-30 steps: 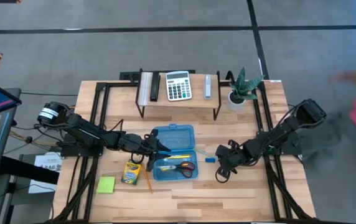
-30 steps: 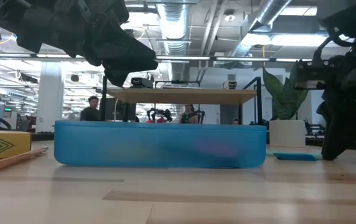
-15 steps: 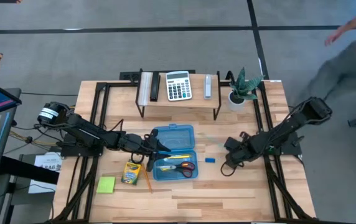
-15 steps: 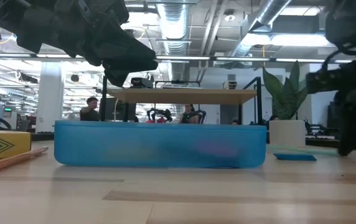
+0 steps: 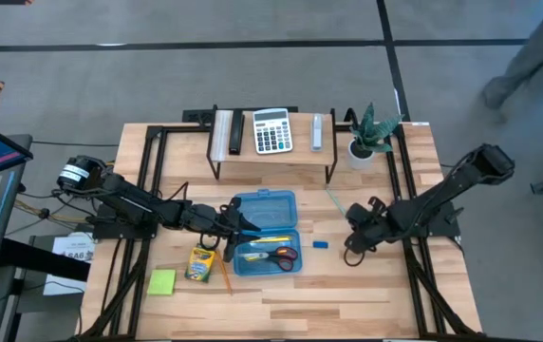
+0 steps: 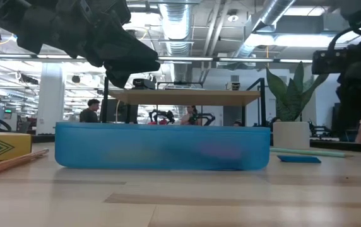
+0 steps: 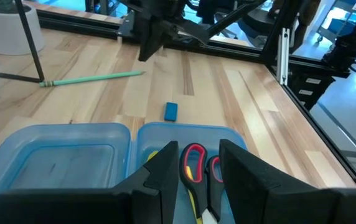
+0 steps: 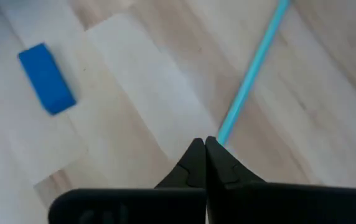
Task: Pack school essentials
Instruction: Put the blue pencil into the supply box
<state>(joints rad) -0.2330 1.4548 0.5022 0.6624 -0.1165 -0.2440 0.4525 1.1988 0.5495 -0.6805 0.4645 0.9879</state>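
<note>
Scissors [image 5: 285,254] and pencil [image 5: 270,238] in case [image 5: 264,203]; crayon box [image 5: 200,262], sticky pad [image 5: 162,281], second pencil [image 5: 224,275], eraser [image 5: 320,244], pen [image 5: 334,201] on table. Left gripper [image 7: 193,167] narrow, empty, over case. Right gripper [image 8: 205,152] closed, empty, at pen end. Roughly third packed

No word, brand or number but "Crayola" can be read anywhere on the table. The calculator [image 5: 271,131] on the far shelf shows only blank-looking keys (too small to make out), and the crayon box [image 5: 200,263] at near left shows a legible "Crayola".
</note>
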